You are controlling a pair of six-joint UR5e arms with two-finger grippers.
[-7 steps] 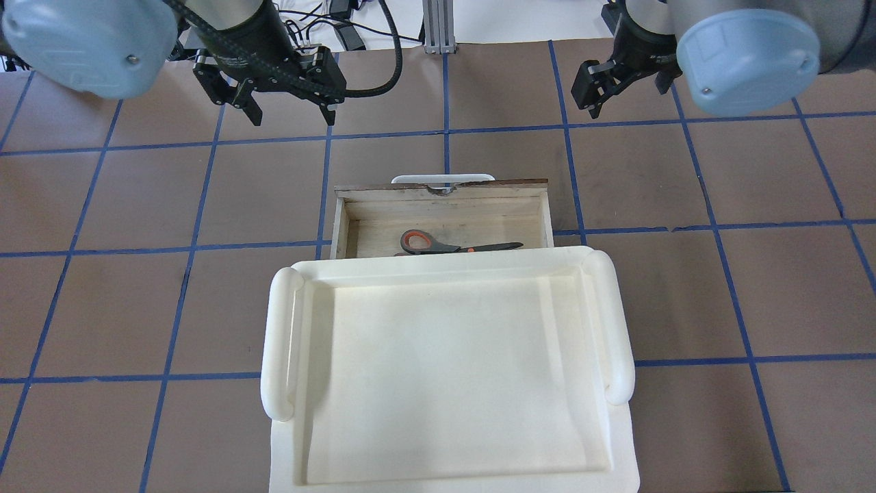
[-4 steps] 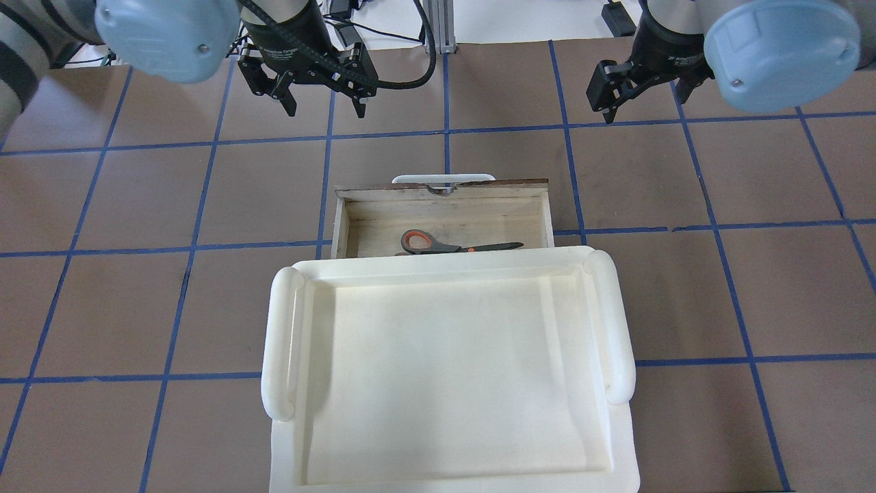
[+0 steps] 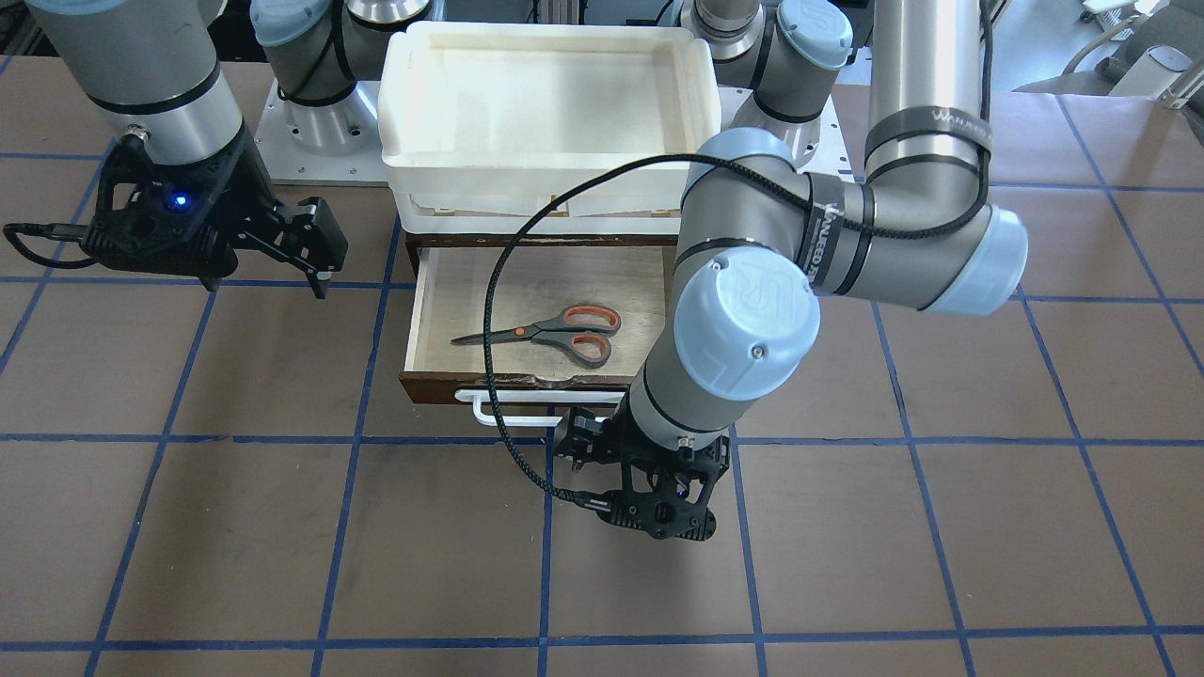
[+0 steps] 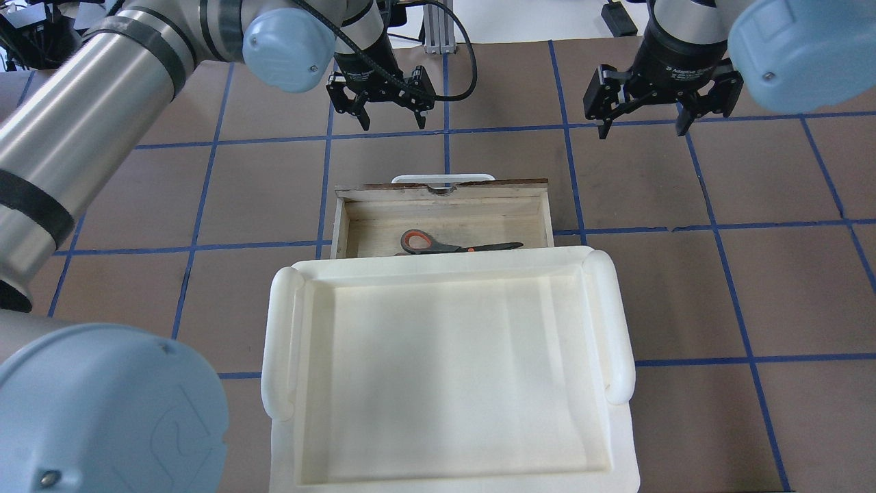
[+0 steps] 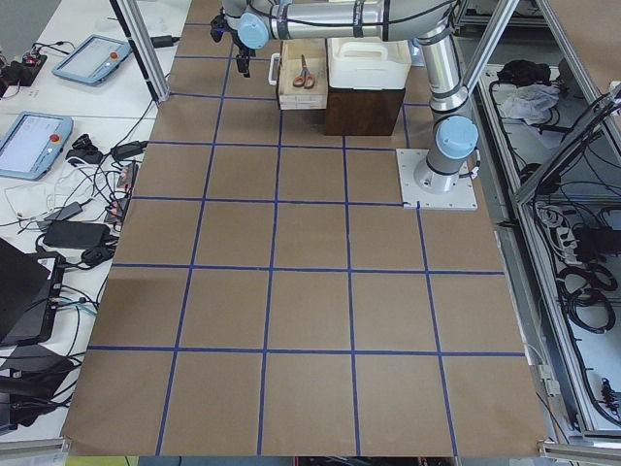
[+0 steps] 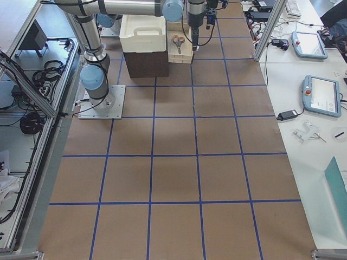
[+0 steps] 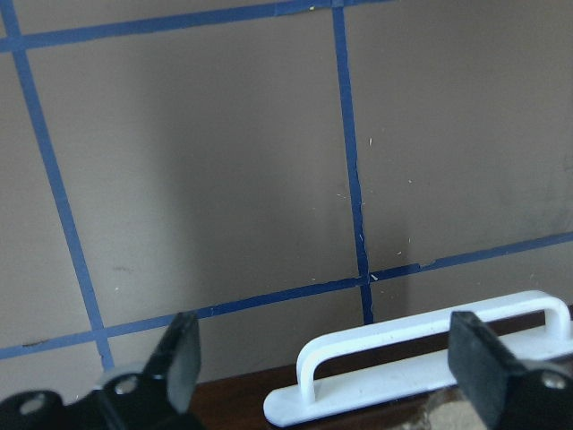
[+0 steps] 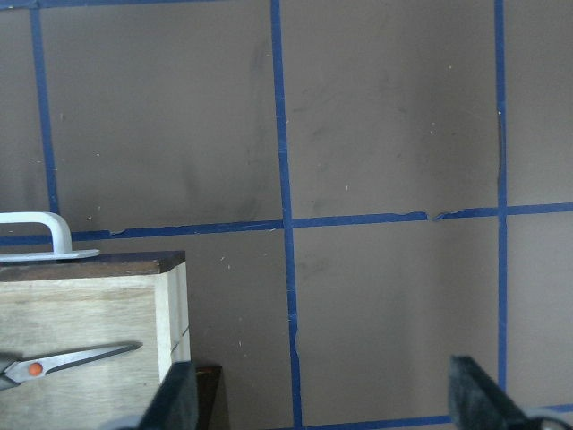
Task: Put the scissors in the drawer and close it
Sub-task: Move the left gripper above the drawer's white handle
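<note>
The scissors (image 4: 452, 244), grey handles lined in orange-red, lie flat in the open drawer (image 4: 445, 198), blades toward the robot's right. They also show in the front view (image 3: 555, 331) and the right wrist view (image 8: 72, 360). The drawer's dark front and white bar handle (image 4: 443, 178) face away from the robot. My left gripper (image 4: 393, 123) is open and empty, above the table beyond the handle; the handle (image 7: 421, 345) shows between its fingers (image 7: 179, 354). My right gripper (image 4: 643, 127) is open and empty, beyond the drawer's right corner.
A white plastic tray (image 4: 280, 342) sits on the dark cabinet (image 5: 364, 107) that houses the drawer. Brown table with a blue tape grid (image 4: 712, 226) surrounds it. The left arm's black cable (image 3: 489, 310) arcs over the drawer.
My left arm has swung toward the middle, carrying its open gripper to the spot beyond the drawer handle. My right gripper has turned and shifted slightly back toward me. Scissors and drawer have not moved.
</note>
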